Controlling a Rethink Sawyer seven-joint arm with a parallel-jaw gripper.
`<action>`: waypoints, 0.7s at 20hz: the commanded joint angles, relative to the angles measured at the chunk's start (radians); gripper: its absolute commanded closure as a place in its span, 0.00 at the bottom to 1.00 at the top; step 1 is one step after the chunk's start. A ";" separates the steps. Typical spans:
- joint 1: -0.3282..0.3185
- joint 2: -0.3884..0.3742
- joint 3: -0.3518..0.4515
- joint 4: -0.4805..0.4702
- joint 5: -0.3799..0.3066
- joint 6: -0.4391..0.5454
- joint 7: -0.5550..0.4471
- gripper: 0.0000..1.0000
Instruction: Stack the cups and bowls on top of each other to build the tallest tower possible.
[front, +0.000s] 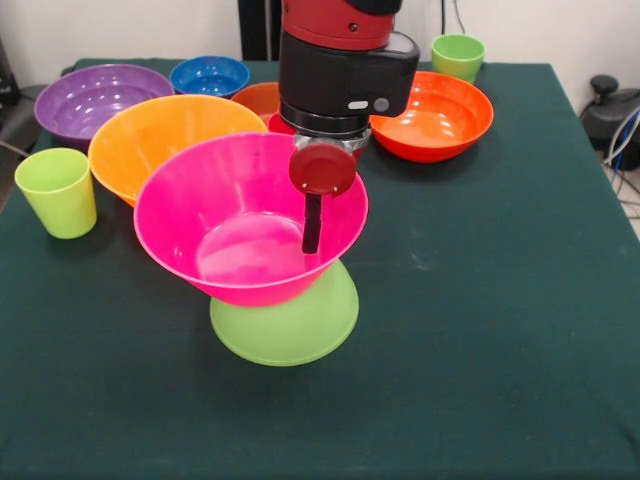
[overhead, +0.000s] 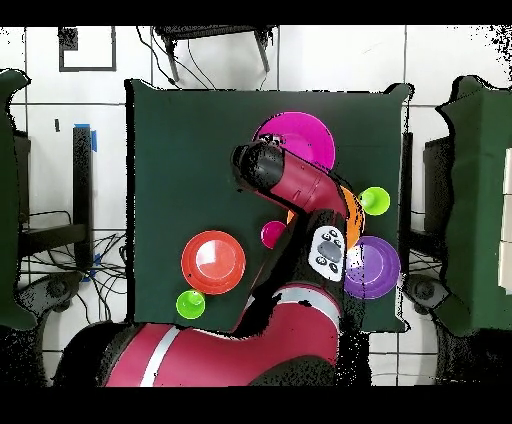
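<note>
- Front view: lime green bowl (front: 285, 325) sits rim-down nearest the camera as a base; the pink bowl (front: 250, 215) rests upright on it, tilted, directly under the gripper (front: 313, 225). Only one dark finger shows, inside the pink bowl, so I cannot tell how the jaws stand.
- The yellow-orange bowl (front: 165, 135) waits just behind.
- Overhead view: the arm (overhead: 300, 200) hides the jaws; the pink bowl (overhead: 300, 140) shows beyond it, the medium orange bowl (overhead: 213, 262) well apart.

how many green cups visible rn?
2. One light green cup stands at the table's left edge beside the yellow-orange bowl; the other green cup is at the far edge behind the orange bowl. The arm may hide others.
</note>
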 joint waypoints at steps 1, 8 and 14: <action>0.014 0.017 0.074 0.097 0.023 0.036 0.121 0.00; 0.019 0.026 0.080 0.113 0.034 0.016 0.129 0.00; 0.023 0.025 0.082 0.128 0.038 0.010 0.130 0.00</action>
